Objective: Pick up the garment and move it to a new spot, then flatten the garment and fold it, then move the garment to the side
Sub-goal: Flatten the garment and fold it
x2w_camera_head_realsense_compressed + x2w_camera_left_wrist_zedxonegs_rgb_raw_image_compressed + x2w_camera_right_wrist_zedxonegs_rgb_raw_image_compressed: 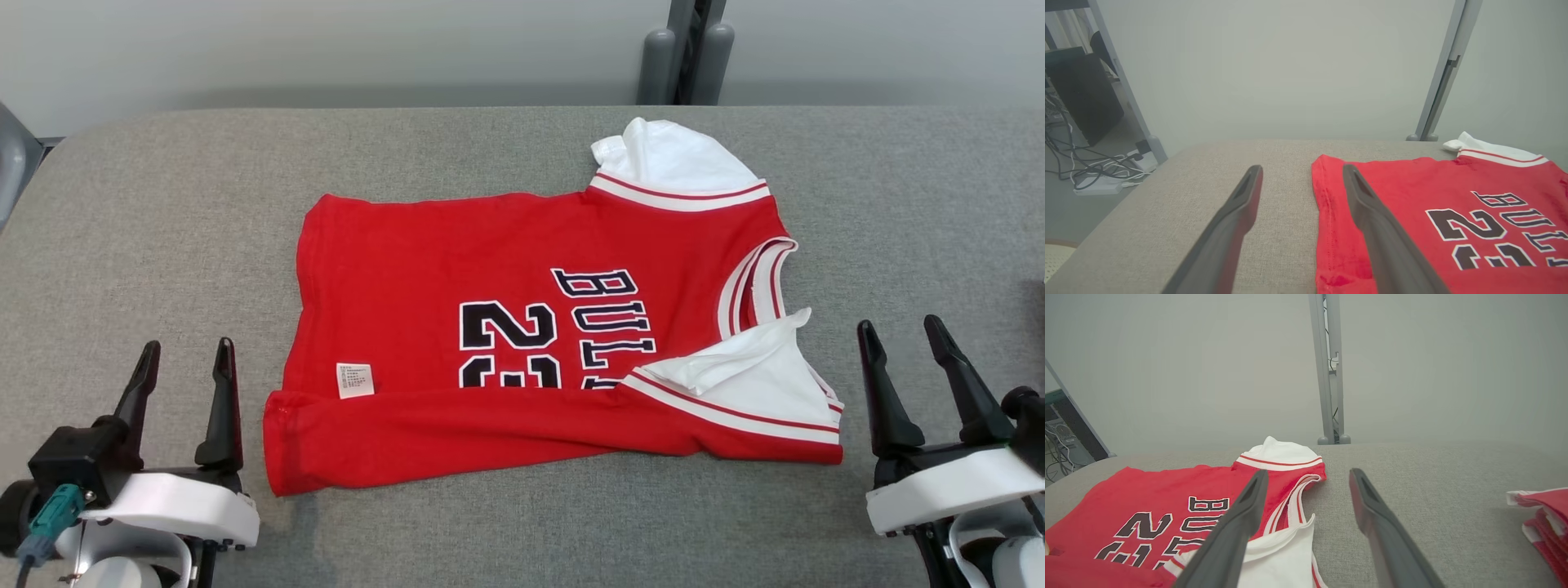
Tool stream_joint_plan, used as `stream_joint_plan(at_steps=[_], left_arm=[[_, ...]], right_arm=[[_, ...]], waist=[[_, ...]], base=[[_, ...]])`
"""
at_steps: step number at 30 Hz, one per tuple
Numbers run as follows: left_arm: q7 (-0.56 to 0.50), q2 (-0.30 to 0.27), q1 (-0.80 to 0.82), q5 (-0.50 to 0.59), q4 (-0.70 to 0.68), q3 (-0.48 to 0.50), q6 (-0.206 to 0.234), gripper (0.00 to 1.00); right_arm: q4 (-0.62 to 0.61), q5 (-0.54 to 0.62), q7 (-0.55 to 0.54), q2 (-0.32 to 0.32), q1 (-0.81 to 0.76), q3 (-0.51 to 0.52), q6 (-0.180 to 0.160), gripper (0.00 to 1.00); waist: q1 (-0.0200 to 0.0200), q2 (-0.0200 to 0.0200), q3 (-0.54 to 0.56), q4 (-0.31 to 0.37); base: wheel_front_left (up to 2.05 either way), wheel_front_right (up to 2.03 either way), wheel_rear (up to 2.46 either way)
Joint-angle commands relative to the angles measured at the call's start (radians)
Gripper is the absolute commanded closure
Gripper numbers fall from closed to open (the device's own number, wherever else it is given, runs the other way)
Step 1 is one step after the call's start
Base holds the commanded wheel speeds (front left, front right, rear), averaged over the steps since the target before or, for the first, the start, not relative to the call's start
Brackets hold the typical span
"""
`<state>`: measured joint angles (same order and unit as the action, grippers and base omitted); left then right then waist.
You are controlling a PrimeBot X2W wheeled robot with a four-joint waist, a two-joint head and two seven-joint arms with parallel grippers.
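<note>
A: Garment, where?
B: Red garment point(522, 327) is mid-frame in the head view, flat on the grey desk point(163, 204). Its bottom edge is folded up over the lower part of the print. White sleeves sit at its upper right and lower right, and a white label point(355, 380) at its lower left.
A: Tools?
B: Left tool point(188, 347) is at lower left of frame, fingers apart, gripping nothing, beside the hem end with a gap. Right tool point(898, 325) is at lower right, fingers apart too, just beside the sleeve end.
A: Other stuff?
B: In the right wrist view, a pile of red cloth point(1543, 514) lies at the right edge, well apart from the garment.
</note>
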<state>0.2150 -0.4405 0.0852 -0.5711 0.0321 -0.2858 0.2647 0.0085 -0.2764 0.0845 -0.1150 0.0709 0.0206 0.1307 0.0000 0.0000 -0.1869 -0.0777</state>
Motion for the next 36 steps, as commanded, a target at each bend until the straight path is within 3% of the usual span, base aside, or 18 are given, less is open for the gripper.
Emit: stream_joint_plan(at_steps=[1,10,26,27,28,30,36], left_arm=[[-0.002,-0.001,0.002,-0.007,0.010,-0.006,-0.008,0.00],[-0.038,0.058,-0.041,-0.049,0.092,-0.068,-0.037,0.00],[-0.178,0.110,-0.002,-0.187,0.311,-0.101,-0.144,0.00],[-0.188,0.110,0.004,-0.191,0.316,-0.104,-0.151,0.25],[-0.201,0.114,0.008,-0.202,0.318,-0.108,-0.161,1.00],[-0.219,0.116,0.008,-0.212,0.322,-0.114,-0.175,1.00],[-0.213,0.103,0.028,-0.220,0.284,-0.103,-0.182,1.00]], right_arm=[[0.007,0.005,-0.009,-0.009,-0.012,-0.003,0.000,0.00],[0.104,-0.005,-0.042,-0.005,-0.034,-0.027,0.000,0.00],[0.235,-0.048,-0.087,-0.024,0.018,-0.092,0.000,0.00],[0.240,-0.055,-0.095,-0.026,0.023,-0.099,0.000,0.13],[0.242,-0.060,-0.101,-0.027,0.027,-0.102,0.000,0.51],[0.247,-0.071,-0.111,-0.030,0.035,-0.109,0.000,1.00],[0.212,-0.117,-0.113,-0.040,0.052,-0.103,0.000,1.00]], waist=[[0.0000,0.0000,-0.004,0.001],[0.0000,0.0000,-0.055,0.002],[0.0000,0.0000,-0.121,-0.006],[0.0000,0.0000,-0.124,-0.005],[0.0000,0.0000,-0.126,-0.004],[0.0000,0.0000,-0.128,-0.001],[0.0000,0.0000,-0.128,0.004]], base=[[0.00,0.00,0.00],[0.00,0.00,0.00],[0.00,0.00,0.00],[0.00,0.00,0.00],[0.00,0.00,0.00],[0.00,0.00,0.00],[0.00,0.00,0.00]])
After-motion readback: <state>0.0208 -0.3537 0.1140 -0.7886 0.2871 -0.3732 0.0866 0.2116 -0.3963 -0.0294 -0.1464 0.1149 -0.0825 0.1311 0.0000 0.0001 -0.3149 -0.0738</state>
